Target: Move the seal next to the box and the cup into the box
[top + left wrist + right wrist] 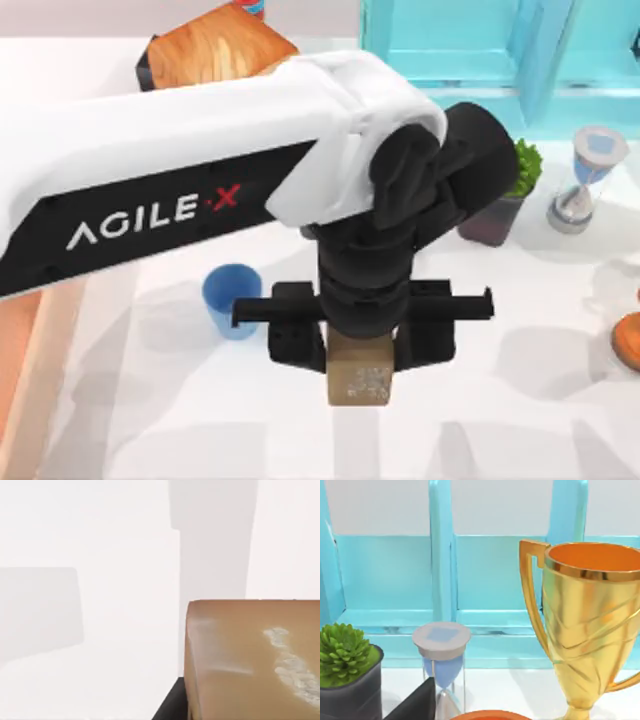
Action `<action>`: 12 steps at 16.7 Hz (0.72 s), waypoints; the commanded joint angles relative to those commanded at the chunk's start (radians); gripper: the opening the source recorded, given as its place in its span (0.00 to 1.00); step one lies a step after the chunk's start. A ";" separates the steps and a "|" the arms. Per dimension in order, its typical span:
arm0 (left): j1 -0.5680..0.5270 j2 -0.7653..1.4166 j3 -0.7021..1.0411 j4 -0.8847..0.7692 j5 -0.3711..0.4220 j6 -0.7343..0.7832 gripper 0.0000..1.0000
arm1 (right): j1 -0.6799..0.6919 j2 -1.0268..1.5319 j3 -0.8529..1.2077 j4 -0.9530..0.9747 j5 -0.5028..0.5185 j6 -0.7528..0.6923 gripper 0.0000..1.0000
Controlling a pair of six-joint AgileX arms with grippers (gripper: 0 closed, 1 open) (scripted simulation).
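My left gripper (360, 352) reaches in from the left over the middle of the table and is shut on the seal (360, 378), a small tan wooden block with whitish marks on its face. The black fingers (297, 340) press on both of its sides. In the left wrist view the seal (250, 660) sits close up against the white table. The blue cup (232, 300) stands upright just left of the gripper, apart from it. A strip of the box's reddish-brown wall (15, 360) shows at the left edge. My right arm is parked at the table's right.
A glossy wooden cube (215, 45) lies at the back left, partly under my left arm. A turquoise shelf (470, 45) lines the back right. A potted plant (505, 195), an hourglass (585, 180) and a gold trophy (590, 630) stand on the right.
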 joint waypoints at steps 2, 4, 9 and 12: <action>0.023 -0.036 -0.030 -0.031 -0.001 0.025 0.00 | 0.000 0.000 0.000 0.000 0.000 0.000 1.00; 0.025 -0.038 -0.032 -0.033 -0.001 0.027 0.00 | 0.000 0.000 0.000 0.000 0.000 0.000 1.00; 0.051 -0.069 -0.064 -0.039 -0.002 0.062 0.00 | 0.000 0.000 0.000 0.000 0.000 0.000 1.00; 0.147 -0.184 -0.160 -0.050 -0.005 0.157 0.00 | 0.000 0.000 0.000 0.000 0.000 0.000 1.00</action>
